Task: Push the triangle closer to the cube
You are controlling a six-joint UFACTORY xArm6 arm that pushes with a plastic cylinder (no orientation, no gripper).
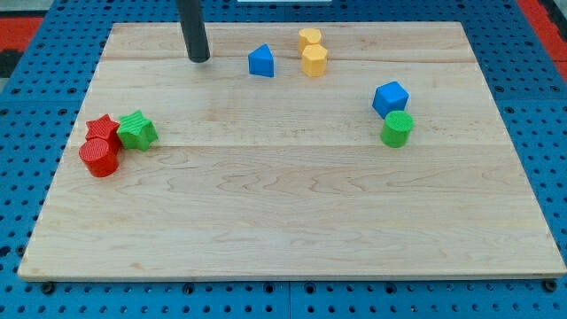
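Rod-shaped, my end effector has nothing to clench or release; my tip (198, 58) rests on the worktop (283, 221) near the view's top, left of centre, touching no block.

From the view's left: a red star (102, 128), a red cylinder (99, 158) and a green star (136, 130) huddle together near the left edge, apparently touching. Right of my tip, with a bare gap between them, sits the blue triangle (261, 61). Close beside it on the right are two yellow blocks, one (309, 39) behind the other (314, 59), touching. Well apart, toward the right edge, is the blue cube (390, 97), with a green cylinder (397, 128) touching its lower side.

Open wood lies between yellow blocks and cube. Everything from the middle down to the bottom edge is bare.

I can read no writing or labels.

Pale planks form the worktop, on a blue pegboard (35, 292).
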